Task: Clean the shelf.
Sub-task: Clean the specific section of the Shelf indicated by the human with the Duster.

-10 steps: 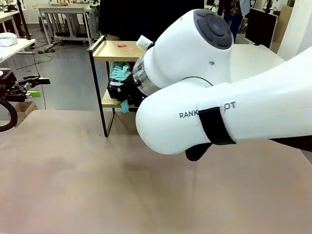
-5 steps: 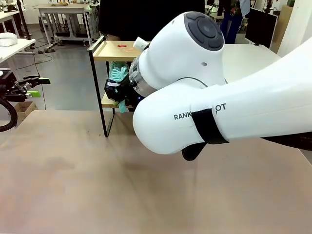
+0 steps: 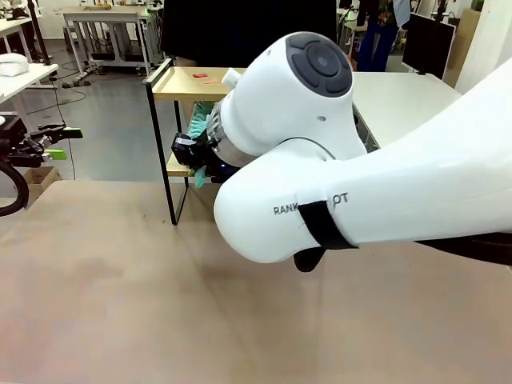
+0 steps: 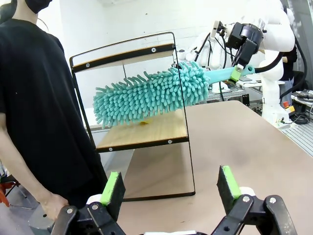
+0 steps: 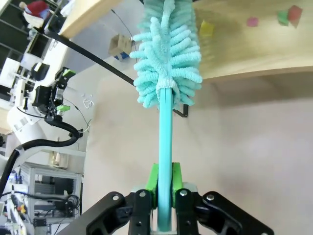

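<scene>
front view: the shelf (image 3: 170, 82) stands at the far edge of the tan table (image 3: 120, 304), two light boards in a thin black frame. the big white right arm reaches across to it. the right gripper (image 3: 190, 149) sits at the shelf's open side, level with the gap between the boards, and a teal duster (image 3: 198, 122) runs from it into that gap. a small red scrap (image 3: 200, 76) lies on the shelf's top board.

left wrist view: the left gripper (image 4: 170, 186) looks at the shelf from well back, its jaws spread wide with nothing between the green pads (image 4: 113, 188). the duster's fluffy head lies between the shelf's boards, just above the lower one; whether the fibres touch the wood cannot be told. a yellow scrap (image 4: 144, 123) lies on the lower board under the head. the handle sticks out past the shelf's frame to the right gripper. a person (image 4: 34, 98) in black stands right beside the shelf, one hand (image 4: 51, 205) hanging low.

right wrist view: the right gripper is clamped tight on the duster's handle. the head points into the shelf, where small coloured bits (image 5: 252, 21) dot a board.
</scene>
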Controlling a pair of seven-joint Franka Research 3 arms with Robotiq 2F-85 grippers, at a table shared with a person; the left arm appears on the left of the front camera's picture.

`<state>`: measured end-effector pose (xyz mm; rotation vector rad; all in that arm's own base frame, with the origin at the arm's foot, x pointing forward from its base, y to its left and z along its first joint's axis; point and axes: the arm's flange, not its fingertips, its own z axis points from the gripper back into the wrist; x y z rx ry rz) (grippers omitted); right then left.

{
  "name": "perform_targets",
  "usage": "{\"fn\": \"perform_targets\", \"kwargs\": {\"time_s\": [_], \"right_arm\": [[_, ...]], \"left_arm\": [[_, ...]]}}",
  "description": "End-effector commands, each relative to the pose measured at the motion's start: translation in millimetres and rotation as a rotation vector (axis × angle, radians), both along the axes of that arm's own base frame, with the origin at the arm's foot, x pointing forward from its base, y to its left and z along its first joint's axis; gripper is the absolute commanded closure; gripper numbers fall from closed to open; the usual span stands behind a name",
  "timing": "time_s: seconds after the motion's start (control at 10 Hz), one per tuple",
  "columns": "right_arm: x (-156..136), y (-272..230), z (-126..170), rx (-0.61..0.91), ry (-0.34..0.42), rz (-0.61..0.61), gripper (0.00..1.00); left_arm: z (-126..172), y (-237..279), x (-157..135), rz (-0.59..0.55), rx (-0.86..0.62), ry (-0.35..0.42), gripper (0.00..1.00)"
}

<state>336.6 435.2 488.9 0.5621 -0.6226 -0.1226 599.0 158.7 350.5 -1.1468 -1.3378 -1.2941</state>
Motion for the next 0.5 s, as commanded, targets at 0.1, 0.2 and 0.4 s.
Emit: {"fn": "perform_targets", "kwargs": {"time_s": [0.1, 0.2, 0.4], "right_arm": [[17.2, 57.3, -8.7, 0.017, -0.075, -0.023, 0.87], [19.5, 63.8, -11.1, 0.009, -0.068, -0.019, 0.87], [27.1, 76.2, -19.4, -0.026, -0.028, -0.021, 0.87]], "left_arm": [[2.2, -0.1, -1.2, -0.005, 0.006, -0.012, 0.00], [2.2, -0.1, -1.2, -0.005, 0.006, -0.012, 0.00], [2.2, -0.1, -1.2, -0.005, 0.006, -0.012, 0.00]]}}
